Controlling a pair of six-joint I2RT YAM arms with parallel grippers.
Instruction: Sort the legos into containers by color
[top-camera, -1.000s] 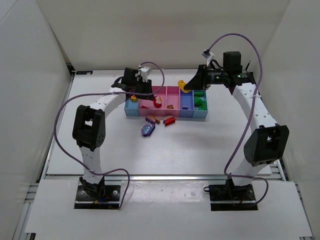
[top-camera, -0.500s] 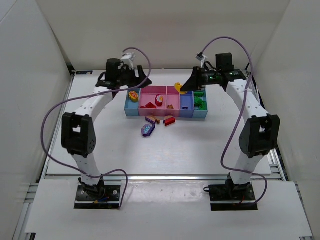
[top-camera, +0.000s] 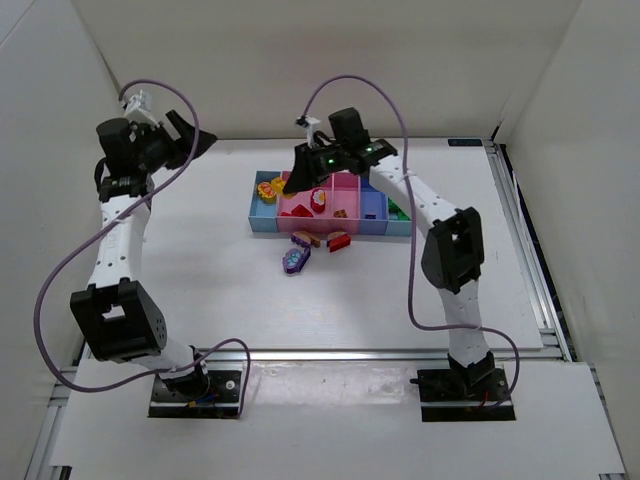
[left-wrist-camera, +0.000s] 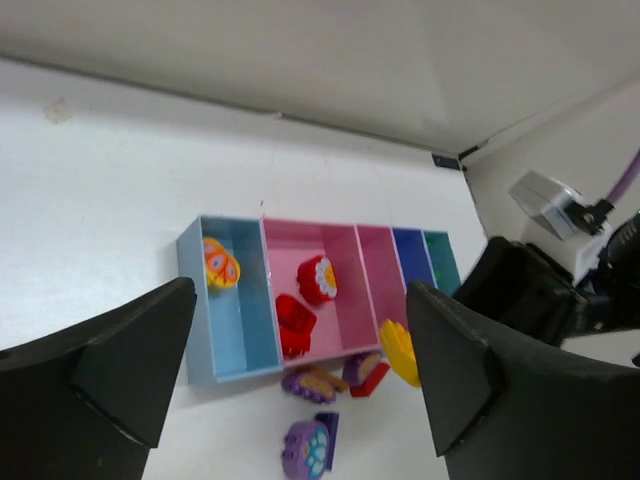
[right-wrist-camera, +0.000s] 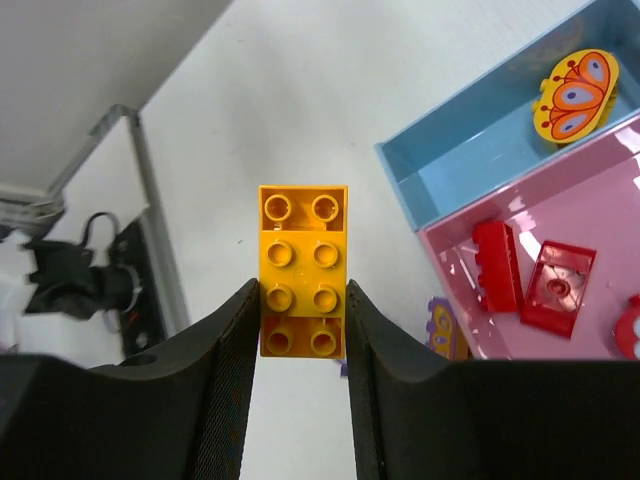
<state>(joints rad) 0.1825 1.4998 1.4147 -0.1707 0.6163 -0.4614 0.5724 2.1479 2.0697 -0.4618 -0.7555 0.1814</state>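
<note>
Yellow-orange plastic is showing between the fingers of the right claw (right-wrist-camera: 300, 300). It is gripping a brick (right-wrist-camera: 303, 270) by its long sides, with the jaws narrowed to the brick's width. The right arm is rising from its base at the near edge of the bench (top-camera: 200, 290). Its elbow is high and its forearm is angling left across the row of bins (top-camera: 262, 222), so the claw is hanging above the row's left end. From the wrist, the brick is showing against bare bench just beside the light-blue bin (right-wrist-camera: 480, 160). Whether it is over that bin or outside it I cannot tell. The brick is two studs wide and four long, its studs are facing the camera, and the far pair is looking a deeper orange.

The left arm is standing tall along the left edge, with its forearm pointing toward the back left corner, well apart from the bins. The left claw (left-wrist-camera: 302, 290) is gaping wide and gripping nothing.

The bins are sitting in the back half of the bench, midway between its side edges: light blue at the left, then two pink, then blue. A yellow butterfly piece (left-wrist-camera: 220, 262) is lying in the light-blue bin. Red pieces (left-wrist-camera: 295, 322) are lying in the wide pink one. A purple piece (top-camera: 296, 260) and a red piece (top-camera: 338, 241) are lying on the bench just in front of the row.
</note>
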